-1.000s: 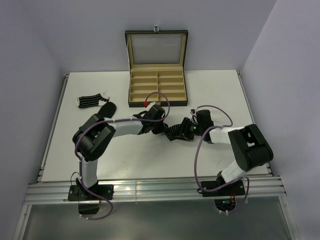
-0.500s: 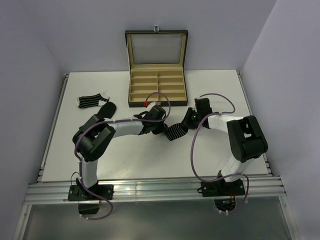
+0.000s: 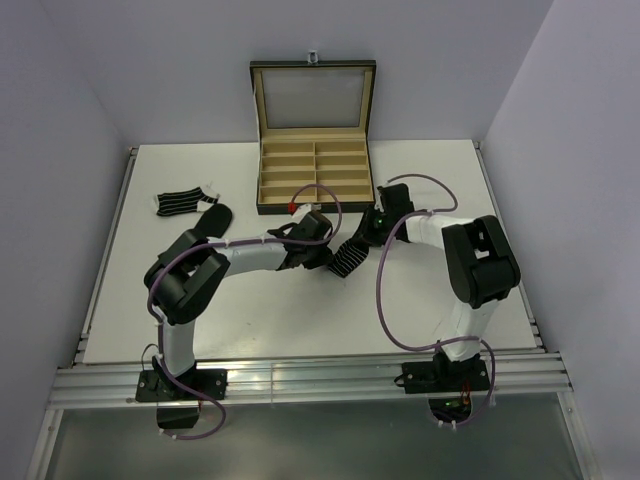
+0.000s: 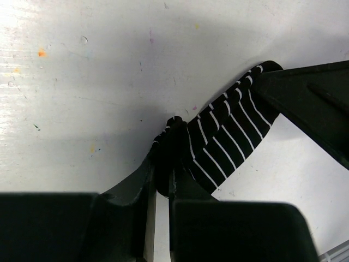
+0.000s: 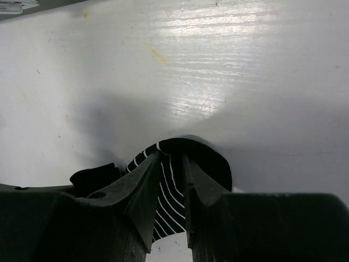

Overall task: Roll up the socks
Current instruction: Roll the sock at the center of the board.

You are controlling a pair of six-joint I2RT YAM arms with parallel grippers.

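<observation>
A black sock with thin white stripes (image 3: 349, 259) lies at the table's middle, held at its left end. My left gripper (image 3: 328, 257) is shut on its left end; in the left wrist view the fabric (image 4: 223, 142) bunches between the fingers (image 4: 143, 185). My right gripper (image 3: 366, 237) is partly open at its right end, and in the right wrist view the striped sock (image 5: 173, 191) folds over between the fingers (image 5: 146, 185). A second striped sock (image 3: 181, 202) and a plain black sock (image 3: 212, 217) lie flat at the left.
An open black compartmented box with tan lining (image 3: 314, 175) stands at the table's back, just behind both grippers. Purple cables loop over both arms. The table's front rail (image 3: 300, 380) runs along the near edge.
My right gripper has swung toward the box, moving its end of the striped sock with it. The left gripper has barely moved.
</observation>
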